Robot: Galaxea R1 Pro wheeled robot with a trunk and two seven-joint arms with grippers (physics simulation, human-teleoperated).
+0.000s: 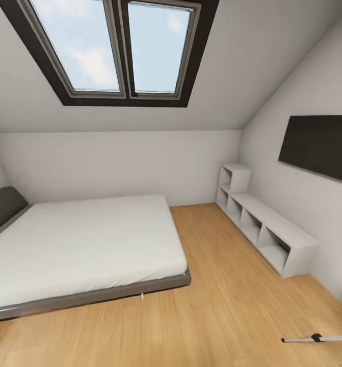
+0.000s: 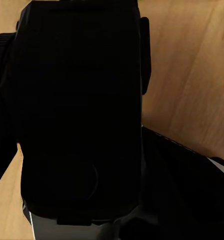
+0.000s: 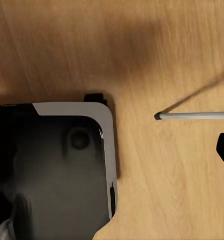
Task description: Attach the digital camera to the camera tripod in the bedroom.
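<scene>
A big grey bed (image 1: 79,244) fills the left of the room, white mattress on a dark low frame, padded headboard (image 1: 2,206) at its far left end. Above it, a skylight (image 1: 114,48) with a dark frame sits in the sloped ceiling, two panes showing blue sky and cloud. Along the right wall runs a low white cube shelf (image 1: 267,229), open compartments facing the room, with a taller stack of two cubes at its far end by the corner. Over the shelf hangs a dark flat panel (image 1: 318,145) on the wall. Light wood plank floor (image 1: 221,306) lies between bed and shelf.
</scene>
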